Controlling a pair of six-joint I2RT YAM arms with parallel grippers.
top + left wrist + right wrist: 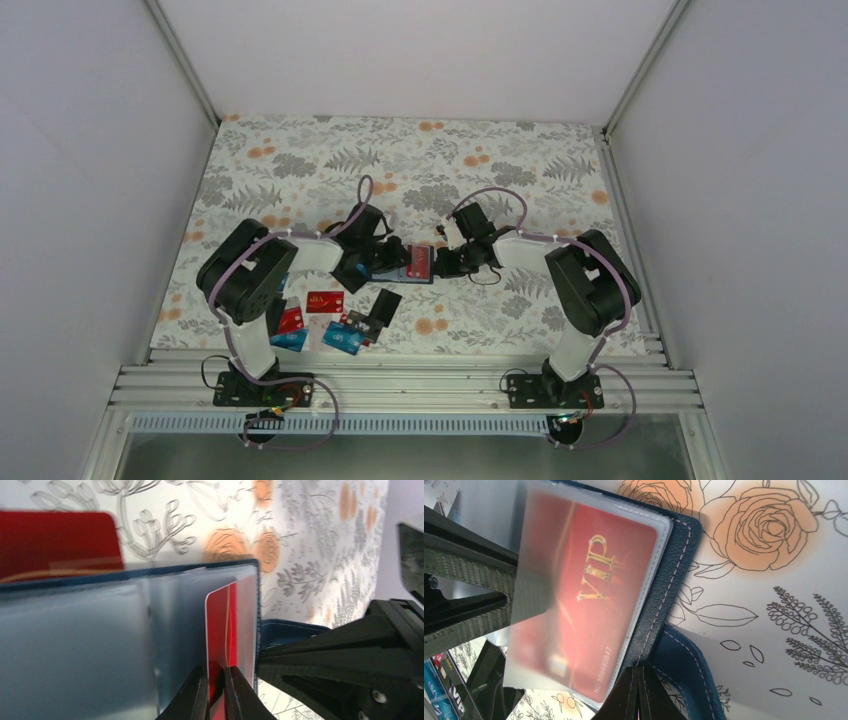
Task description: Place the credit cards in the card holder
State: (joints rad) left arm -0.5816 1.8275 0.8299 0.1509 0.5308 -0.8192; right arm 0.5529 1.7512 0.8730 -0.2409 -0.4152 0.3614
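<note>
The navy card holder (pixel 399 272) is held open just above the table's middle, between my two grippers. My left gripper (pixel 390 258) is opening slightly around a red card (pixel 222 625) whose far end lies inside a clear sleeve (pixel 247 610) of the holder. The right wrist view shows this red VIP card (pixel 594 595) behind the frosted sleeve. My right gripper (pixel 441 265) is shut on the holder's stitched navy cover (pixel 674 580), its fingertips (pixel 639 680) pinching the cover's edge. The snap tab (pixel 684 665) hangs beside them.
Loose cards lie by the left arm's base: red ones (pixel 325 301), light blue ones (pixel 341 338) and a black one (pixel 385 303). A red surface (pixel 55 540) shows beyond the holder's edge. Grey walls and rails enclose the floral table (pixel 500 160).
</note>
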